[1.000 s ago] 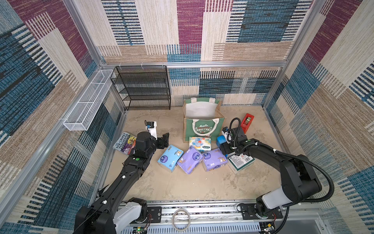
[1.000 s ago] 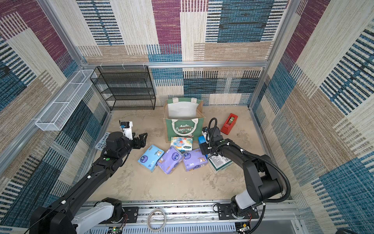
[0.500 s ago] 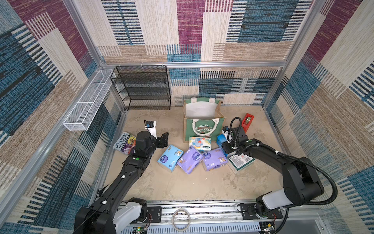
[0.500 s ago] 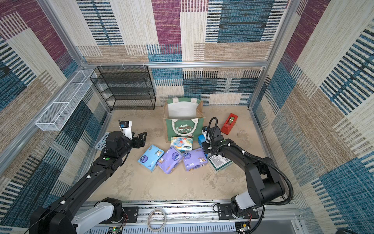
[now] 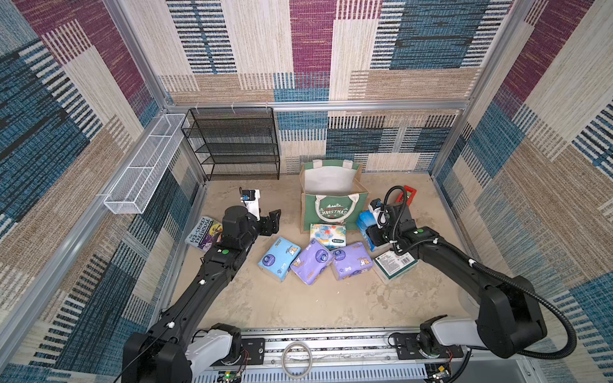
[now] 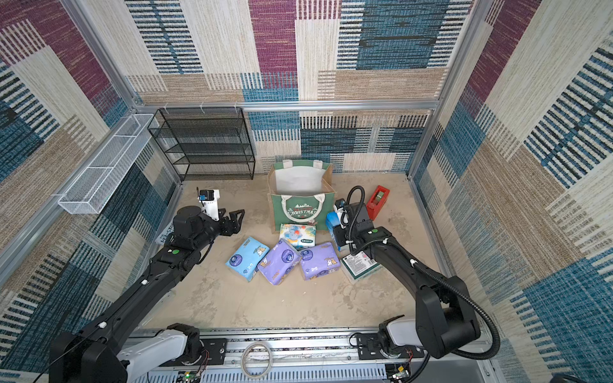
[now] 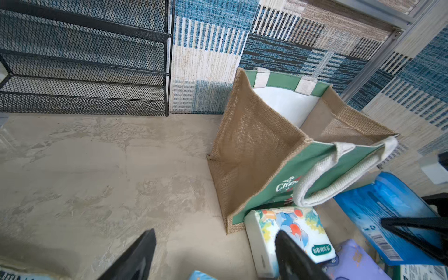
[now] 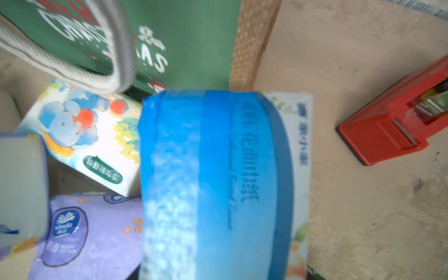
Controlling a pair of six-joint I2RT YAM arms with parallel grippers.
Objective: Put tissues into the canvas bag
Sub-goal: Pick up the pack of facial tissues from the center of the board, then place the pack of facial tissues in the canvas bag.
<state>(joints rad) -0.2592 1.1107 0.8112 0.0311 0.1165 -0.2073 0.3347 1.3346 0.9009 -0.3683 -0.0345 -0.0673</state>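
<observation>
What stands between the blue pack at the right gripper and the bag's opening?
Only the canvas bag's own jute side wall: the deeper blue pack sits beside it at the right gripper, below the rim. The mouth is open, with the front handle hanging outside.

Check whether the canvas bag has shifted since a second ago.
No. In both top views the canvas bag stands where it did, upright and open, at the same gap from the black mesh shelf by the back wall.
</observation>
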